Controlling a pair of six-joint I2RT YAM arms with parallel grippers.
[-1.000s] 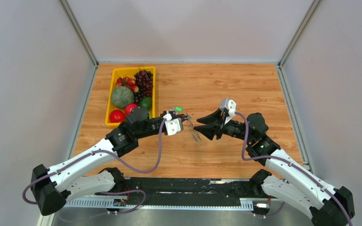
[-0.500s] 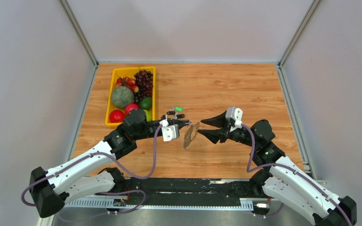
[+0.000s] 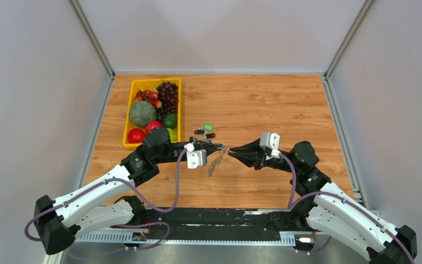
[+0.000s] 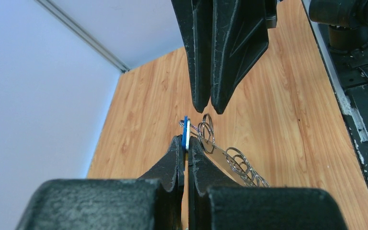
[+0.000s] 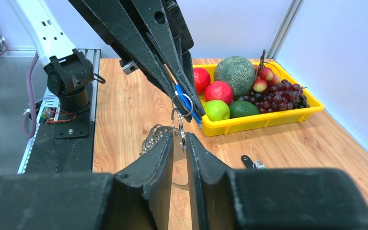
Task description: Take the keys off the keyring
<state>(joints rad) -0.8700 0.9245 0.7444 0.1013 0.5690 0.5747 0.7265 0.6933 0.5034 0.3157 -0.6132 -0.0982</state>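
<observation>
Both arms reach in high from the near edge and meet nose to nose over the middle of the worktop (image 3: 264, 104). The left tool (image 3: 217, 147) is clamped tight on the blue key (image 4: 185, 132), held edge-up. The right tool (image 3: 233, 154) is almost closed, its tips right at the loop of the keyring (image 4: 206, 130); whether they pinch it, I cannot tell. The chain (image 3: 214, 163) hangs below, between the two tools. Just beyond lie the loose keys (image 3: 204, 131), black and green heads. Further back on the left, the yellow tray (image 3: 155, 81) holds a melon (image 3: 143, 113), dark grapes (image 3: 167, 96), red and green fruit
</observation>
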